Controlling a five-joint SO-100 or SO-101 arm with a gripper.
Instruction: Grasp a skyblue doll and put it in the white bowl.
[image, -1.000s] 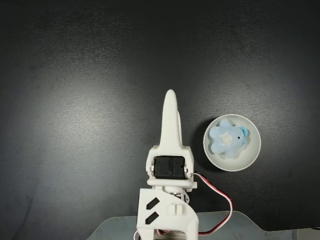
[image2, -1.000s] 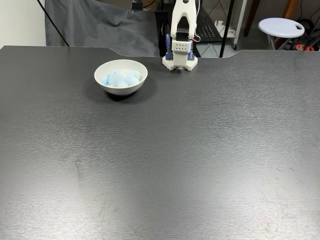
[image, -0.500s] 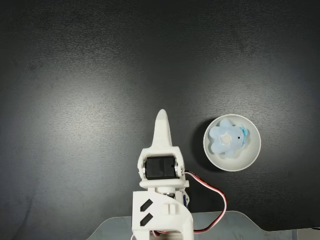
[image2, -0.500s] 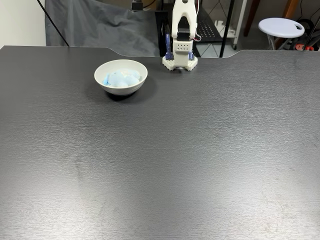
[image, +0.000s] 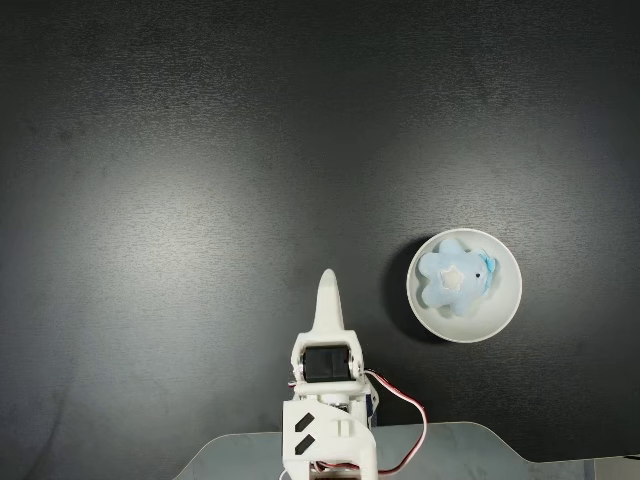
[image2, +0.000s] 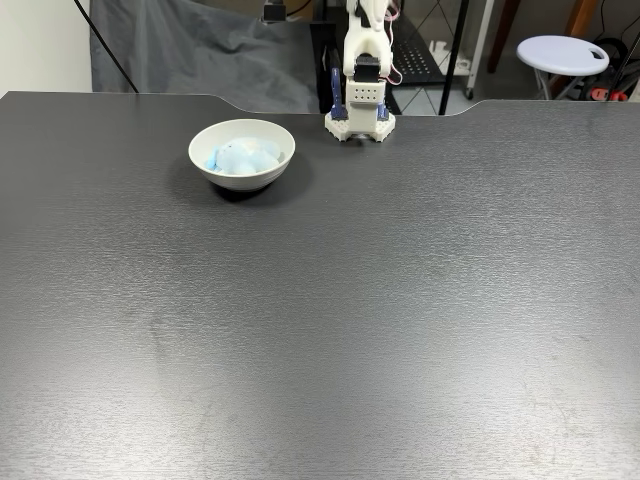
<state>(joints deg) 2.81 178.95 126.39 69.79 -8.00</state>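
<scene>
A wide, dark, matte tabletop (image2: 320, 330) fills the front of a fixed view, bare across its near part. Farther back on its left side sits the white bowl (image2: 206, 163), and the skyblue doll (image2: 243, 157) lies inside it, below the rim. Just right of the bowl, at the far edge, stands the white robot arm (image2: 360, 95), folded upright over its base. From above, in a fixed view, the doll (image: 455, 279) rests belly-up in the bowl (image: 500, 312), its pale star-shaped belly facing the camera and a darker blue tuft toward the right. The arm (image: 328, 400) sits left of the bowl, well apart from it, and the claw (image: 327, 290) points away from the base as a single narrow white tip; it appears closed and empty, though the view is too steep to be sure. The task looks finished. The step in hand seems to be parking the arm, best done by folding straight back over the base without swinging toward the bowl.
</scene>
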